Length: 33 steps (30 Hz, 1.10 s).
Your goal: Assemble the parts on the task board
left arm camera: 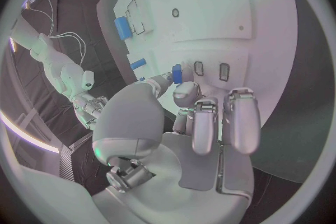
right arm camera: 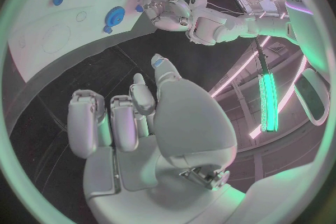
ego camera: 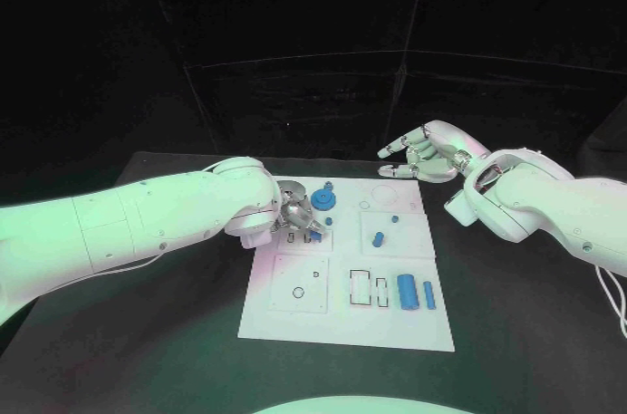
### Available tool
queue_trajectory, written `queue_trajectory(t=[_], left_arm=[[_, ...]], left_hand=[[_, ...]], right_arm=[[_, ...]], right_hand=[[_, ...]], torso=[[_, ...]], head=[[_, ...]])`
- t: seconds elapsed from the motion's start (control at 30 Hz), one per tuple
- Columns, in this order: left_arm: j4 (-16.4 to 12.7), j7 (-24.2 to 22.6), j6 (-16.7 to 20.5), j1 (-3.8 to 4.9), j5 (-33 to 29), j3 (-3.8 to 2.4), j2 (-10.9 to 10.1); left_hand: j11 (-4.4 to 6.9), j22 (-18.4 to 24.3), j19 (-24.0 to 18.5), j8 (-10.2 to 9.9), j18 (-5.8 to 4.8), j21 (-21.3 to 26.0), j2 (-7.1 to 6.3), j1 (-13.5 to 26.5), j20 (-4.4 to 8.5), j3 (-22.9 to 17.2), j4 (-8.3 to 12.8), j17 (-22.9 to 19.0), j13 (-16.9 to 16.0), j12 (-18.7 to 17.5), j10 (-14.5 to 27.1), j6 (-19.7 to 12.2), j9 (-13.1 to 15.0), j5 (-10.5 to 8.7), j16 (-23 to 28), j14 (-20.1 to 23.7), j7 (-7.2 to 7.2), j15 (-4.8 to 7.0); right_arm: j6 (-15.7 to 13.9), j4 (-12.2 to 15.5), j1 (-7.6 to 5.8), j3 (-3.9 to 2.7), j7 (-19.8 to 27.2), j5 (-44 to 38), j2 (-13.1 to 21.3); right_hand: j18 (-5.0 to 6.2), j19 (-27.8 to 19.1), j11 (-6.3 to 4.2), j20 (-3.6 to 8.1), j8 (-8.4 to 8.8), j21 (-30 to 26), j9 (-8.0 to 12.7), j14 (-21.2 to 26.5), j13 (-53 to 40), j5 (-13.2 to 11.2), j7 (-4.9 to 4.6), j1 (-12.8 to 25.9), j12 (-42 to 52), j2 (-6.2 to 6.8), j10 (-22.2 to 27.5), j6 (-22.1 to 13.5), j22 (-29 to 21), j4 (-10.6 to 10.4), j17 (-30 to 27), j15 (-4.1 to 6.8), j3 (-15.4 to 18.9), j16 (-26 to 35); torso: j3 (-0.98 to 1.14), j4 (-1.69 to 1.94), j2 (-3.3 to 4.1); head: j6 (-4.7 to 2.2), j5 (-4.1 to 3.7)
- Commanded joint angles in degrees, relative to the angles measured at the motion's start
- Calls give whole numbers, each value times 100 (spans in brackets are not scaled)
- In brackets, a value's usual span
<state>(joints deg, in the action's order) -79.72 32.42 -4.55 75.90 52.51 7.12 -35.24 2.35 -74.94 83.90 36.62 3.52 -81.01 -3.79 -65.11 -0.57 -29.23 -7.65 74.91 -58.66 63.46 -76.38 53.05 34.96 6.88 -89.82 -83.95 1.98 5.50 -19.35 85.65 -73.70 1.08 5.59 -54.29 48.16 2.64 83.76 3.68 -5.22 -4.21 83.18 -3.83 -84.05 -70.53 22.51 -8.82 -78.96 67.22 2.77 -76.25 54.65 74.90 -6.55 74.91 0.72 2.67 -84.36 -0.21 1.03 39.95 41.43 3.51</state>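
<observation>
Here, over the far left part of the white task board (ego camera: 346, 278), the left hand (ego camera: 290, 216), fingers bent down toward the plate, pinching a small blue part (left arm camera: 177, 73) between thumb and a fingertip, right at a pair of narrow slots (left arm camera: 211, 70) just ahead of the fingers. Beyond that hand, near its fingertips, a blue gear-like disc (ego camera: 324, 197) standing on the board. Farther out toward the other arm, a short blue peg (ego camera: 379, 239) and a smaller blue stud (ego camera: 395, 220); nearer the robot, a long blue cylinder (ego camera: 407, 292) and a slim blue bar (ego camera: 429, 294) lying side by side next to empty rectangular outlines. Off the board's far right corner, well apart from every part, the right hand (ego camera: 420, 151), released, fingers loosely spread, holding nothing, hanging above black table (ego camera: 523, 296). Risks, as judged from this pose: a thin pinch on so small a piece, so likely to twist or slip if pressed down off-line from the slot; a tilted entry likely to jam against the slot's edge rather than seat; curled fingers crowding the neighbouring slot and the gear-like disc, so possibly nudging them on withdrawal; loose board, if unfixed, liable to slide under a sideways push. Whether the part already touches the board: cannot tell.
</observation>
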Motion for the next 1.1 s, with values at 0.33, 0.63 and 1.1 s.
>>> queue_trajectory(t=[0.33, 0.63, 1.1], left_arm=[[-240, -47, 436, 12, 76, 1, -270], [-260, -20, 533, -44, 486, 42, -306], [-179, 6, 558, -96, 762, 138, -195]], left_hand=[[0, -45, 9, 59, -41, -32, -57, 130, -20, -1090, 976, 1509, -42, 48, -65, 1, 57, 3, -18, -605, -22, 8], [2, -61, 16, 66, -45, -41, -72, 141, -19, -1113, 994, 1509, -54, 60, -74, 2, 65, 5, -18, -605, -24, 10], [5, -72, 20, 74, -47, -47, -85, 151, -18, -1136, 1011, 1509, -65, 72, -84, 7, 72, 7, -18, -605, -27, 12]], right_arm=[[48, 2, -13, -2, -62, -60, 8], [42, 3, -12, -2, -57, -61, 10], [35, 5, -12, -2, -57, -80, 5]], right_hand=[[28, -13, -24, 16, -24, -26, -9, -352, -1, 45, 25, 7, -24, 21, 8, 42, 132, 18, 362, 27, 16, 34], [28, -13, -24, 16, -24, -26, -9, -352, -1, 45, 25, 7, -24, 21, 8, 42, 132, 18, 362, 27, 16, 34], [28, -11, -25, 16, -26, -26, -10, -353, -4, 50, 26, 16, -19, 16, 4, 47, 134, 12, 367, 27, 19, 32]], torso=[[2, 0, 3], [-2, -1, 3], [1, -17, 12]], head=[[25, 26], [53, 51], [71, 59]])
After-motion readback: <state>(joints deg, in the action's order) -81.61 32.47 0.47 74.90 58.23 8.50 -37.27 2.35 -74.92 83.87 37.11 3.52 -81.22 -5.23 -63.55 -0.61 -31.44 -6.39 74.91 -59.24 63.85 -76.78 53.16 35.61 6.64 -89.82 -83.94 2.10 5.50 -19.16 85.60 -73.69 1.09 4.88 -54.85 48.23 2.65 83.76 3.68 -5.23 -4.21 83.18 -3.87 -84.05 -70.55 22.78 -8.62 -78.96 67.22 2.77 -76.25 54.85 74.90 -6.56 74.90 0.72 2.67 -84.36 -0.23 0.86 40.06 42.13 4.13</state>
